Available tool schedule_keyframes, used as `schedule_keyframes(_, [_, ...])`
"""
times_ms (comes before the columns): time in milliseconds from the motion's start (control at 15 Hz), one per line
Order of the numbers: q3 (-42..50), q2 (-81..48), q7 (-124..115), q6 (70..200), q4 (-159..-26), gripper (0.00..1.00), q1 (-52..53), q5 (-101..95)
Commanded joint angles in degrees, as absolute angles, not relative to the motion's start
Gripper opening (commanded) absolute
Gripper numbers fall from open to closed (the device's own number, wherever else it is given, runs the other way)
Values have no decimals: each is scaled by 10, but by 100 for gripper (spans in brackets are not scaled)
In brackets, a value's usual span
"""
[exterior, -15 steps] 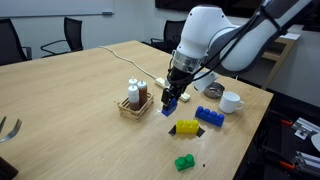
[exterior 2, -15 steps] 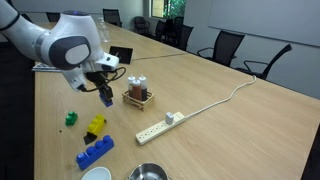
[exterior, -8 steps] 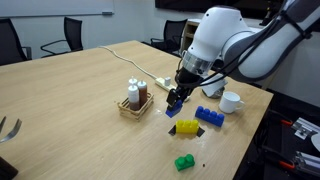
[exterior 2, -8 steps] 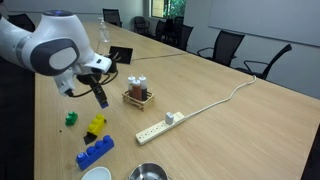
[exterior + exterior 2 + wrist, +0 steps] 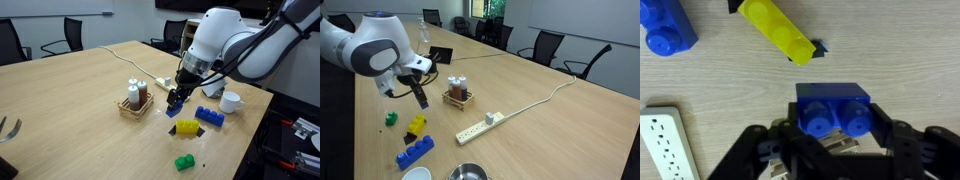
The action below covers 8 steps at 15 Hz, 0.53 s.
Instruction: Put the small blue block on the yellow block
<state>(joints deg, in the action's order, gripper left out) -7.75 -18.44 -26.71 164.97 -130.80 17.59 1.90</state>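
My gripper (image 5: 833,122) is shut on the small blue block (image 5: 832,107) and holds it in the air above the table. In an exterior view the block (image 5: 173,109) hangs just above and beside the yellow block (image 5: 185,128). In the wrist view the yellow block (image 5: 780,30) lies diagonally at the top, apart from the held block. In an exterior view the gripper (image 5: 421,98) sits above the yellow block (image 5: 417,125).
A longer dark-blue brick (image 5: 210,116) lies beside the yellow one, a green brick (image 5: 185,162) nearer the table edge. A wooden caddy with shakers (image 5: 135,98), a white power strip (image 5: 480,125), a white mug (image 5: 231,101) and a metal bowl (image 5: 468,172) stand around.
From one second ago the arm shifted toward the yellow block with the small blue block in its jaws. Since half a second ago nothing has visibly moved.
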Motion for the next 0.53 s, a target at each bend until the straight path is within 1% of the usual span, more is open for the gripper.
schedule_keyframes(0, [-10, -166, -341, 1630, -1314, 44, 230, -25])
schedule_keyframes(200, [77, -159, -477, 1589, -1307, 44, 293, -128])
schedule_keyframes(267, [87, -158, -520, 1565, -1304, 44, 302, -156])
schedule_keyframes(333, [86, -154, -556, 1536, -1302, 44, 304, -178])
schedule_keyframes(467, [56, -145, -603, 1477, -1302, 44, 290, -189])
